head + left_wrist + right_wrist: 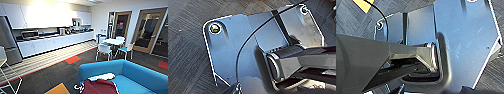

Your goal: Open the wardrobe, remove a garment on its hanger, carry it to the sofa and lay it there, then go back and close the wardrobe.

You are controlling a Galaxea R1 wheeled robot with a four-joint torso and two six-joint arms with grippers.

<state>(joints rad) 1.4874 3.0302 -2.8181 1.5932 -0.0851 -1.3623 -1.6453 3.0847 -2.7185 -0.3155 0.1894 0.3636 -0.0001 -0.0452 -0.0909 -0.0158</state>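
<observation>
— Blue and soft, the big sofa (140,75) with rounded arms sits low in the head view. What lies on it?

— The dark red jacket (100,87) with white sleeves lies spread on the seat, near the left arm of the sofa. A striped cuff hangs over the front edge.

— What is behind it?

— A small white round table (113,41) with white chairs (103,50) beside it. Further back runs a long white kitchen counter (55,41), and a grey fridge (8,40) stands at its left end. The floor is dark carpet (50,75) with orange patches.

— And the left wrist view?

— Dark grey carpet (185,50) under the robot's own plate. I cannot tell if the left claw is open or closed.

— The right wrist view?

— Grey carpet (348,17) with a yellow patch (363,5). I cannot tell about the right claw either.
</observation>
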